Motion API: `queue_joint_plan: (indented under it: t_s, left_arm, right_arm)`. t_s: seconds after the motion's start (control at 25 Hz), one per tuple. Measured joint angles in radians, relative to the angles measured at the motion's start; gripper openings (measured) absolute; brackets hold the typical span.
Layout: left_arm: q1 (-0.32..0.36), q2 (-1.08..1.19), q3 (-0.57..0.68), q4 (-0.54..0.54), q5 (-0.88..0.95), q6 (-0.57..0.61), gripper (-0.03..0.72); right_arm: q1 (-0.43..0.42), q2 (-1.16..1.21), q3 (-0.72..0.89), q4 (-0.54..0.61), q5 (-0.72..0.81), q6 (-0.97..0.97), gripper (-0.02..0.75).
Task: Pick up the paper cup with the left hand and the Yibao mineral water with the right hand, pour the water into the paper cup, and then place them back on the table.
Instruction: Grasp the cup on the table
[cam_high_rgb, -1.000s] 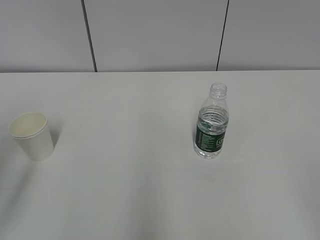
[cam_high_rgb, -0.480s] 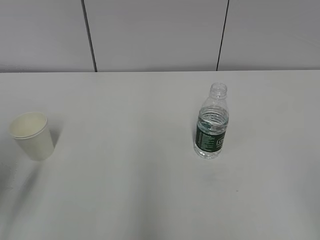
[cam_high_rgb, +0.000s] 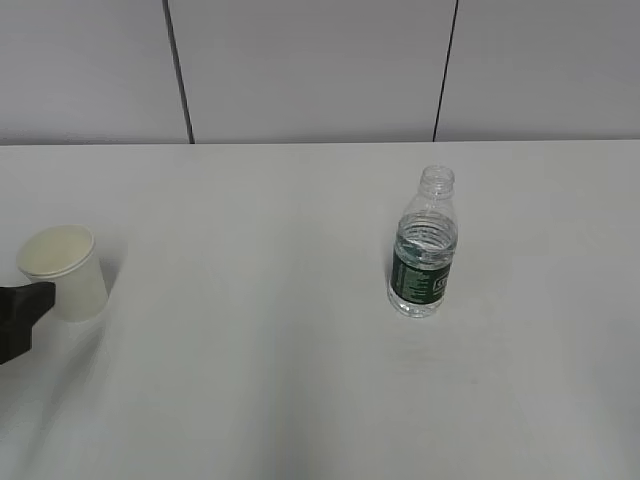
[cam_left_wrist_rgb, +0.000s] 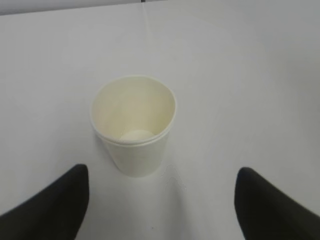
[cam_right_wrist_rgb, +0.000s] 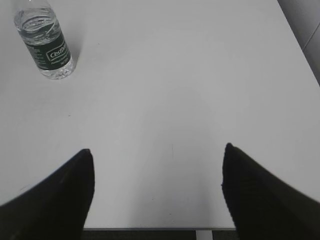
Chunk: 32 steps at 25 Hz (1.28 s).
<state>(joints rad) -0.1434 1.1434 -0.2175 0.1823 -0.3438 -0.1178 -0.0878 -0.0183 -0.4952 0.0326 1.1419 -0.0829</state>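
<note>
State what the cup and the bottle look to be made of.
Cup: probably paper, matte off-white, with a rolled rim and opaque walls. Bottle: likely thin clear plastic, glossy and ribbed, see-through down to the liquid inside, with a dark green printed label wrapped round its middle.

Bare table (cam_high_rgb: 250, 380) (cup-to-bottle gap)

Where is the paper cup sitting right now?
In the exterior view the paper cup stands upright at the far left of the table, well apart from the bottle. The open left claw is just short of it.
</note>
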Motion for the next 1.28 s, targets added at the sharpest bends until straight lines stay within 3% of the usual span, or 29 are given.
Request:
queue_joint_plan:
  t_s: [0.36,0.68,0.92,1.28]
  left_arm:
    - [0.0,0.301,0.0,-0.1,-0.225,0.0,0.548]
    - [0.0,0.511,-0.001,-0.182,-0.579,0.075,0.57]
    - [0.0,0.656,-0.006,-0.182,-0.755,0.086,0.589]
    - [0.0,0.807,-0.043,-0.182,-0.795,0.086,0.609]
  right_arm:
    - [0.0,0.0,0.0,0.0,0.0,0.0,0.585]
    - [0.0,0.0,0.0,0.0,0.0,0.0,0.585]
    - [0.0,0.0,0.0,0.0,0.0,0.0,0.585]
    - [0.0,0.0,0.0,0.0,0.0,0.0,0.585]
